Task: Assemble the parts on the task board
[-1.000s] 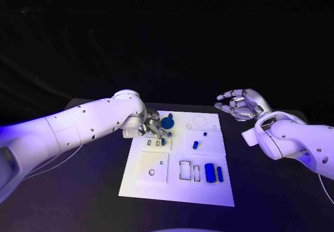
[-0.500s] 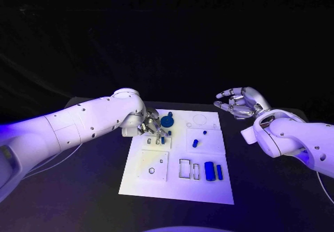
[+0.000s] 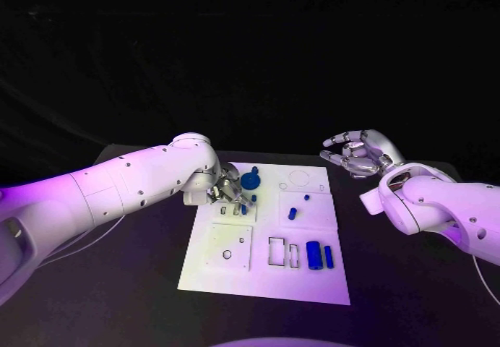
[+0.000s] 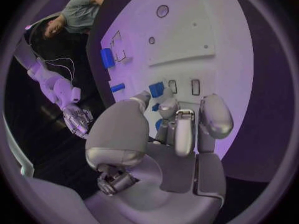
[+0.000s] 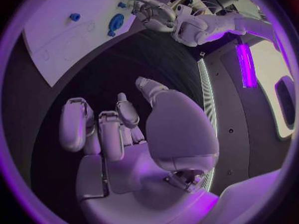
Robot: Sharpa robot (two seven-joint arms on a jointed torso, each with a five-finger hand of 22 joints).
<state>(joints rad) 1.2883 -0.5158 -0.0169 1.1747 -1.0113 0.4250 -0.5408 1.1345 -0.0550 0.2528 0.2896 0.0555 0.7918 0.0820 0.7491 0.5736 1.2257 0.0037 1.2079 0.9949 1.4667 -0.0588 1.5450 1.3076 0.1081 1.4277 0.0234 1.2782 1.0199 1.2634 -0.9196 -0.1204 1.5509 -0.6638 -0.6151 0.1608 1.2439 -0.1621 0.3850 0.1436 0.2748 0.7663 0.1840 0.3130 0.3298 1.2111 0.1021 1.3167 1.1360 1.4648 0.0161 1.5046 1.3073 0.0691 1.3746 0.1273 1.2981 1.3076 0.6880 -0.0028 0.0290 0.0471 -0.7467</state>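
- Broadly, the black surface carries the white task board at its middle, between my two arms.
- My left hand hangs over the board's far left corner, fingers curled down together around a small blue part; I cannot tell whether they truly pinch it.
- My right hand hovers off the board's far right corner, well apart from every part, fingers spread and loosely curved, holding nothing.
- A round blue part sits just beside my left fingers.
- Two blue parts lie side by side near the board's near right edge.
- One small blue part lies mid-board, right of my left hand.
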